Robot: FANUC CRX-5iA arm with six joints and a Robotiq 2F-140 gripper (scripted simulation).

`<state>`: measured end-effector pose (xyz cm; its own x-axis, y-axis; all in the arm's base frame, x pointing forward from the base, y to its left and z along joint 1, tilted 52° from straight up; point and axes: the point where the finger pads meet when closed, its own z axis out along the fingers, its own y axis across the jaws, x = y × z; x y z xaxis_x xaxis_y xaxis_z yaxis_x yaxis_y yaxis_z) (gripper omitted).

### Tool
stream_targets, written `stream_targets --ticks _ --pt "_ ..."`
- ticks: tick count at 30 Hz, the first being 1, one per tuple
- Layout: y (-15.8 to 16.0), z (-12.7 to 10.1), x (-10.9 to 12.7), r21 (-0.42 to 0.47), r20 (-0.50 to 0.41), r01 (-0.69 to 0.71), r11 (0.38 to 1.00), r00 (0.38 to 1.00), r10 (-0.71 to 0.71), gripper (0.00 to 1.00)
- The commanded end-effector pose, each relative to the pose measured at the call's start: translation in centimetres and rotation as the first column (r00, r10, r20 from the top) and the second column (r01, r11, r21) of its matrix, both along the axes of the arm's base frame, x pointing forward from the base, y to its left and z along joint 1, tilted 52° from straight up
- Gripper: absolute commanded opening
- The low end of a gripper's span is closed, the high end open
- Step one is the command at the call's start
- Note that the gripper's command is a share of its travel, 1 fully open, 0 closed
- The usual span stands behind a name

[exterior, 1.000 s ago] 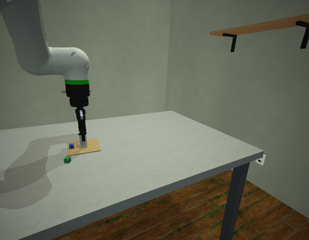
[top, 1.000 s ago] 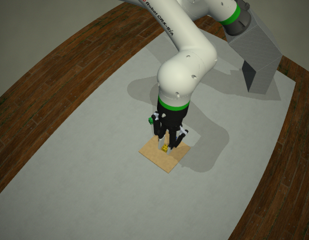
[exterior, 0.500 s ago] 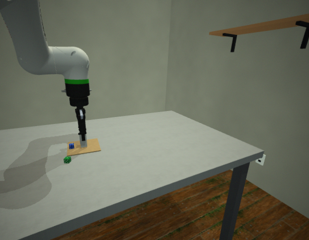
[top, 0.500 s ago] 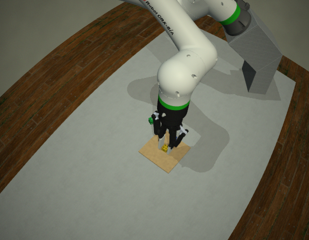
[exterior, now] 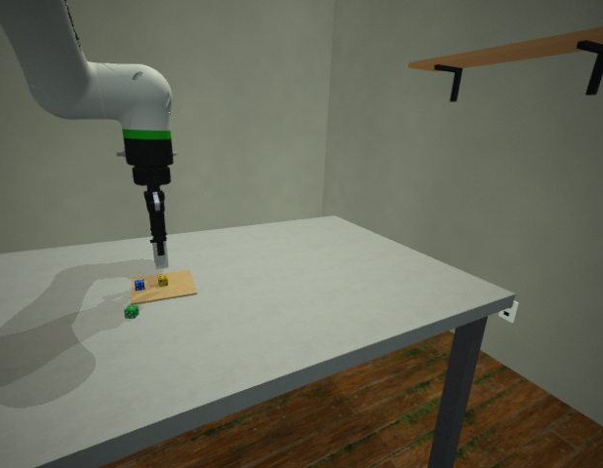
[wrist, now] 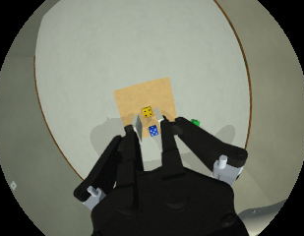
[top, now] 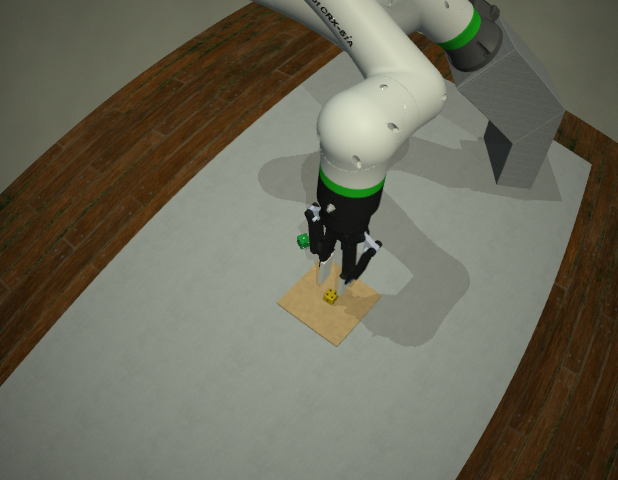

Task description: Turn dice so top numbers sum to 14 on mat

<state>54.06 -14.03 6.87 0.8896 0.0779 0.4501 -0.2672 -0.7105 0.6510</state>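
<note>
The tan mat (top: 304, 304) (exterior: 180, 290) (wrist: 132, 98) lies flat on the table. The yellow die (top: 330, 296) (exterior: 163, 281) (wrist: 147, 112) rests on the mat with several pips on top. The blue die (exterior: 140, 284) (wrist: 153, 131) sits on the mat near its edge, also showing several pips; the gripper mostly hides it in the top view. The green die (top: 303, 240) (exterior: 131, 311) (wrist: 195, 123) is on the table, off the mat. My gripper (top: 332, 288) (exterior: 161, 266) (wrist: 148, 117) is slightly open and empty, pointing down above the mat and the yellow die.
The grey table (top: 195, 361) (exterior: 292, 302) surrounds the mat. The robot's grey pedestal (top: 511, 98) stands at the back right in the top view. A wooden shelf (exterior: 513, 51) is on the wall, well above the table.
</note>
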Motion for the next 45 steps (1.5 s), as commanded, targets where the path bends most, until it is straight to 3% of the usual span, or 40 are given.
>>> stream_targets --ticks 1,13,14,35,42,45 --pt "1.4 1.2 -0.7 0.000 -0.001 0.001 1.000 1.000 -0.001 0.21" --pt "2.7 2.4 -1.4 0.000 -0.001 0.001 1.000 1.000 -0.001 0.21" --pt "2.7 2.4 -1.4 0.000 -0.001 0.001 1.000 1.000 -0.001 1.00" --pt "2.6 2.4 -1.5 -0.003 -0.006 -0.003 1.000 1.000 0.003 1.00" --pt "-0.1 3.6 -3.4 -0.080 -0.196 -0.171 0.982 0.969 0.152 1.00" --pt "-0.2 3.6 -3.5 -0.082 -0.202 -0.176 0.981 0.967 0.157 1.00"
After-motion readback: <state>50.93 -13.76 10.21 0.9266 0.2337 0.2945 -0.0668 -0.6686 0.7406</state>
